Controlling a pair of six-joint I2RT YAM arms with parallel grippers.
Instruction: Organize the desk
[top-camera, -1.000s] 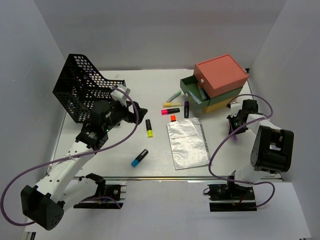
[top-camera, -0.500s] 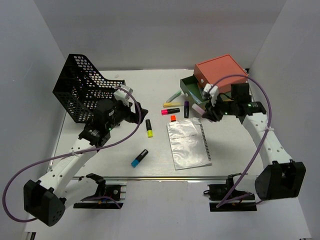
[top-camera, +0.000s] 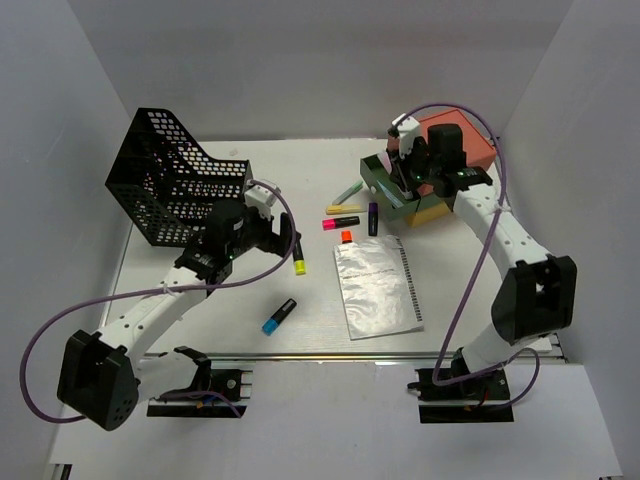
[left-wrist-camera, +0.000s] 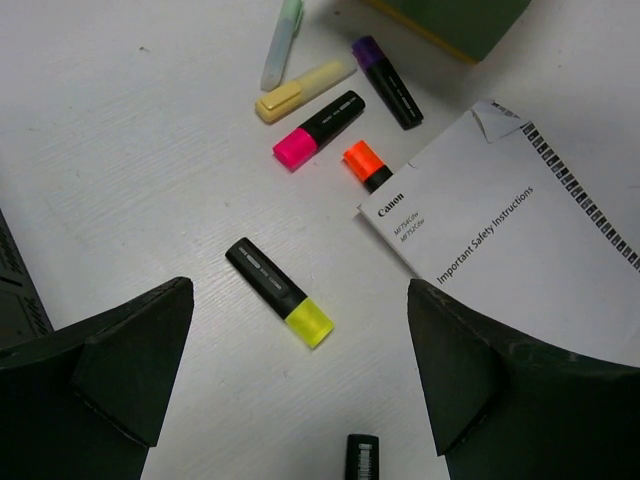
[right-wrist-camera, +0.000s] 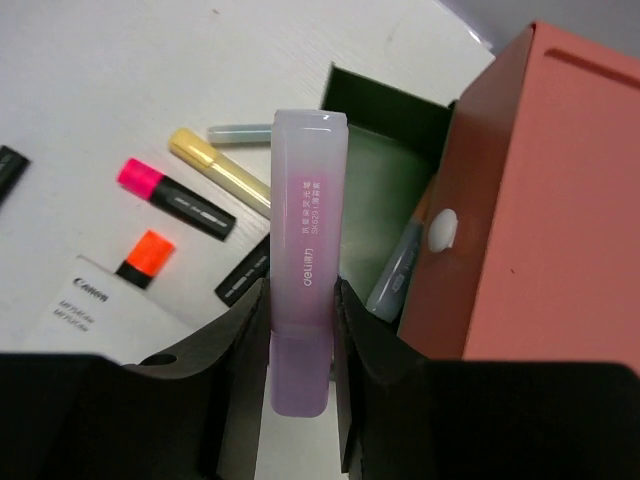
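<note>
The desk (top-camera: 300, 175) is a white tabletop strewn with highlighters. My right gripper (top-camera: 402, 158) is shut on a pale purple highlighter (right-wrist-camera: 308, 200), held upright in the right wrist view above the open green drawer (right-wrist-camera: 385, 190) of the drawer box. A grey-blue pen (right-wrist-camera: 398, 275) lies inside that drawer. My left gripper (left-wrist-camera: 300, 380) stands open and empty above the desk, over a yellow-capped black highlighter (left-wrist-camera: 280, 292), its fingers (left-wrist-camera: 130, 365) well apart on either side. In the top view that left gripper (top-camera: 288, 238) hovers beside the yellow highlighter (top-camera: 298, 262).
A pink highlighter (top-camera: 340, 222), an orange one (top-camera: 347, 237), a purple one (top-camera: 373, 218), a pale yellow one (top-camera: 343, 209) and a pale green one (top-camera: 348, 192) lie mid-desk. A blue one (top-camera: 279, 316) lies nearer. A booklet (top-camera: 378, 286), a black mesh basket (top-camera: 170, 180), a coral top drawer (top-camera: 455, 150).
My right arm swung in from the right edge and rose over the green drawer, now carrying the pale purple highlighter. My left gripper moved lower, above the yellow highlighter.
</note>
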